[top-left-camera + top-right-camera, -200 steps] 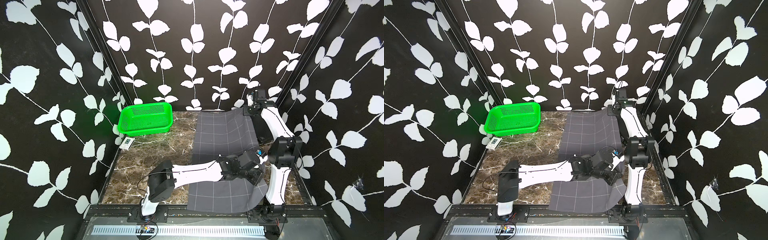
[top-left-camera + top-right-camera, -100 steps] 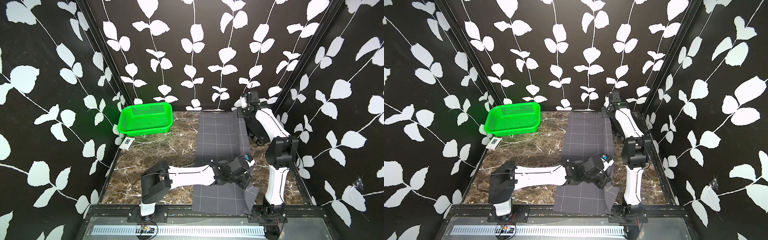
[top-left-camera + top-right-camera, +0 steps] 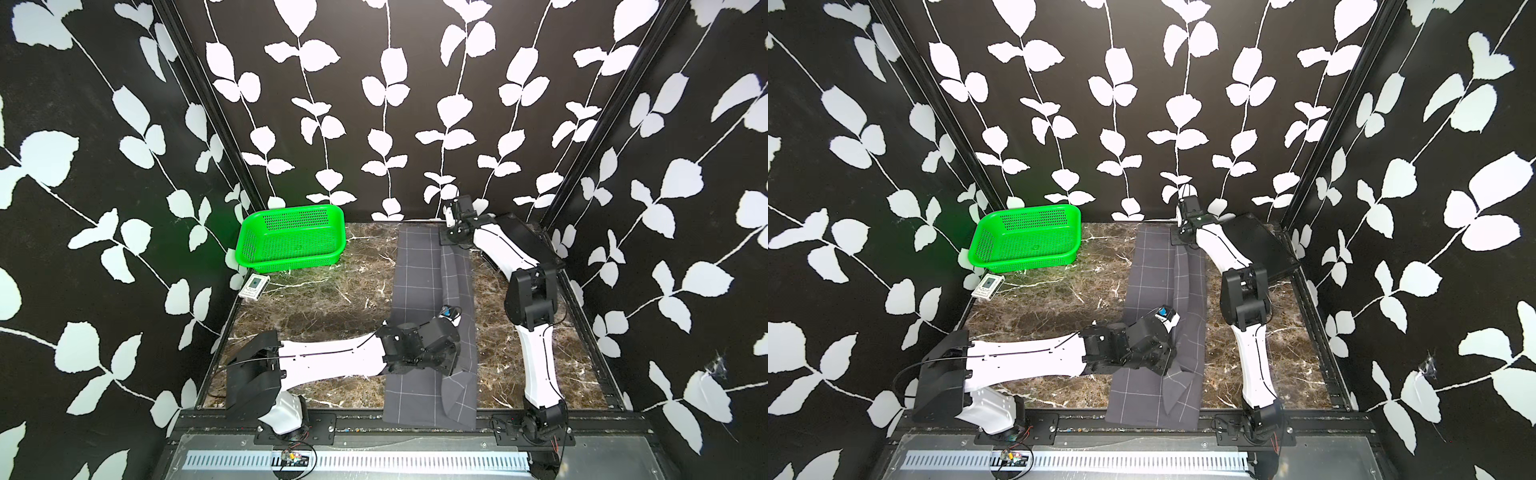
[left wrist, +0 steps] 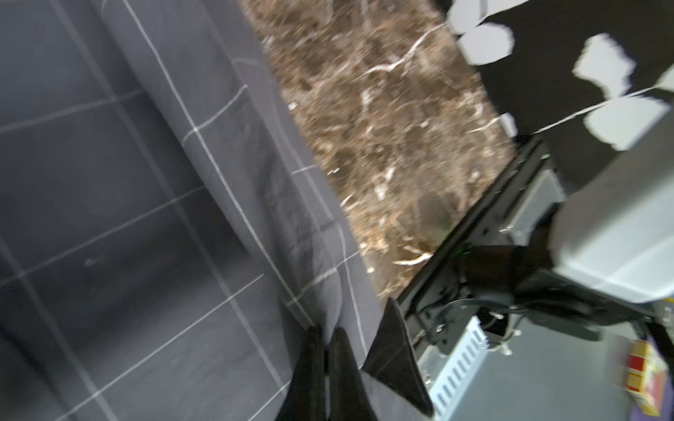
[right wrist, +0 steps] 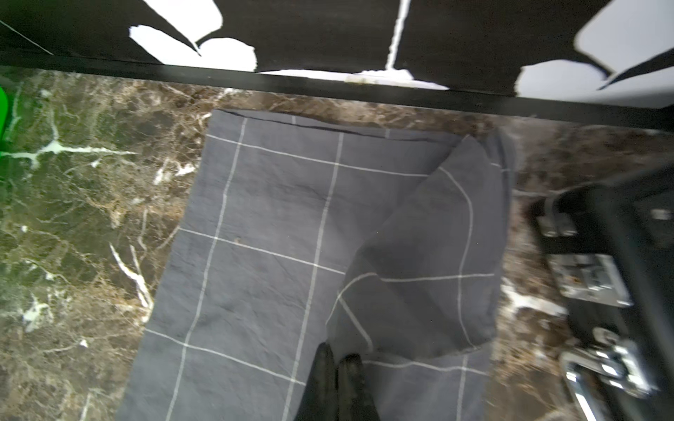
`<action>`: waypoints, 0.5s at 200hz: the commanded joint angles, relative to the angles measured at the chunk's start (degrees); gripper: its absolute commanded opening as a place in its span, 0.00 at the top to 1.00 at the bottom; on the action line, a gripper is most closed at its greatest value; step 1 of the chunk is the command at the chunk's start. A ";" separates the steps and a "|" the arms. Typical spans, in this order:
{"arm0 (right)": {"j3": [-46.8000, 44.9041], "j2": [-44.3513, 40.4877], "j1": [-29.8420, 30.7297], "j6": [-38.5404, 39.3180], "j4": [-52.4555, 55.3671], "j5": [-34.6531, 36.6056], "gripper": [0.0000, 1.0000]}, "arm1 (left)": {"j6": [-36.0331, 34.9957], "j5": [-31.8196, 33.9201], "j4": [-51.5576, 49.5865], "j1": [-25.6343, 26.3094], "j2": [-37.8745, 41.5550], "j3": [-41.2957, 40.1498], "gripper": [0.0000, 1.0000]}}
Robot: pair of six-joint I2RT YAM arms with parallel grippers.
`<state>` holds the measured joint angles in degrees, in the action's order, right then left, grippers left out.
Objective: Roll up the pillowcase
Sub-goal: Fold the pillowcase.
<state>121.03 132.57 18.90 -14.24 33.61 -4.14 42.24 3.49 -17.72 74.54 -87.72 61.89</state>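
Note:
The pillowcase [image 3: 419, 282] [image 3: 1150, 282] is a dark grey cloth with thin white grid lines. It lies as a long narrow strip from the back wall to the front edge, its right side folded over onto the left. My left gripper [image 3: 452, 368] [image 3: 1169, 365] is near the front end, shut on the folded edge [image 4: 335, 291]; its fingertips [image 4: 313, 335] pinch a ridge of cloth. My right gripper [image 3: 449, 237] [image 3: 1179, 240] is at the far end. In the right wrist view this gripper [image 5: 337, 353] is shut on the corner of the turned-over flap [image 5: 419, 262].
A green plastic basket [image 3: 291, 241] stands at the back left, with a small white device [image 3: 254, 286] beside it. A rigid black case [image 3: 519, 232] with metal latches [image 5: 591, 280] lies at the back right, close to the right arm. The table [image 3: 332, 299] is brown marble.
Both grippers have moved left, carrying the pillowcase's right edge with them. The cloth, wide a second ago, is now folded into a narrow strip.

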 commanded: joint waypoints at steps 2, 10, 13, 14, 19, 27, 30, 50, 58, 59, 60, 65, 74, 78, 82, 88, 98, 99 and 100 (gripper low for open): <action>2.47 1.91 1.48 -3.45 -4.50 -0.40 1.00 | 1.87 2.24 -4.13 -0.54 1.57 -2.18 1.00; 2.12 2.22 1.90 -3.79 -5.36 -0.15 1.00 | 1.96 2.73 -4.38 -0.70 1.76 -2.67 1.00; 2.04 2.41 2.04 -3.86 -5.70 -0.01 1.00 | 2.10 2.84 -4.54 -0.76 1.72 -2.85 1.00; 1.94 2.42 2.08 -3.90 -5.76 0.00 1.00 | 2.17 2.88 -4.66 -0.78 1.74 -2.88 1.00; 1.84 2.66 2.25 -4.14 -6.19 0.12 1.00 | 2.28 3.09 -4.88 -0.92 1.85 -3.12 1.00; 1.64 3.01 2.52 -4.42 -7.05 -0.05 1.00 | 2.34 3.52 -5.47 -1.06 1.93 -3.41 1.00; 1.54 3.15 2.61 -4.59 -7.39 -0.03 1.00 | 2.52 3.74 -5.87 -1.07 1.94 -3.44 1.00; 0.37 3.45 3.03 -5.86 -9.89 -0.06 1.00 | 3.06 5.22 -8.21 -1.23 2.18 -3.64 1.00; 0.41 3.77 3.13 -6.27 -10.58 -0.12 1.00 | 3.29 5.69 -8.92 -1.29 2.33 -3.77 1.00; 0.47 3.85 3.15 -6.34 -10.62 -0.14 1.00 | 3.29 5.72 -9.01 -1.31 2.31 -3.78 1.00; 0.49 3.88 3.16 -6.38 -10.64 -0.15 1.00 | 3.24 5.73 -9.05 -1.32 2.35 -3.79 1.00; 0.66 4.16 3.25 -6.57 -10.90 -0.24 1.00 | 3.29 5.95 -9.53 -1.29 2.38 -3.88 1.00; 1.08 4.71 3.27 -6.85 -11.00 -0.38 1.00 | 3.59 6.43 -10.72 -1.40 2.34 -3.88 1.00; 1.10 4.90 3.36 -6.95 -11.26 -0.43 1.00 | 3.71 6.53 -11.14 -1.40 2.38 -3.95 1.00; 1.11 4.95 3.45 -7.02 -11.58 -0.42 1.00 | 3.74 6.53 -11.38 -1.47 2.26 -4.03 1.00; 0.96 5.10 3.59 -7.24 -12.22 -0.29 1.00 | 3.90 6.65 -11.67 -1.42 2.36 -4.22 1.00; 1.12 5.62 3.68 -7.68 -12.75 -0.46 1.00 | 4.32 7.19 -12.28 -1.49 2.42 -4.38 1.00; 1.13 5.69 3.69 -7.70 -12.76 -0.44 1.00 | 4.38 7.26 -12.31 -1.50 2.45 -4.44 1.00; 1.22 5.82 3.73 -7.76 -12.77 -0.52 1.00 | 4.40 7.29 -12.37 -1.50 2.46 -4.47 1.00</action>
<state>121.03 135.92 22.15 -20.08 25.06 -4.34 45.45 8.71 -26.00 73.38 -87.68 58.67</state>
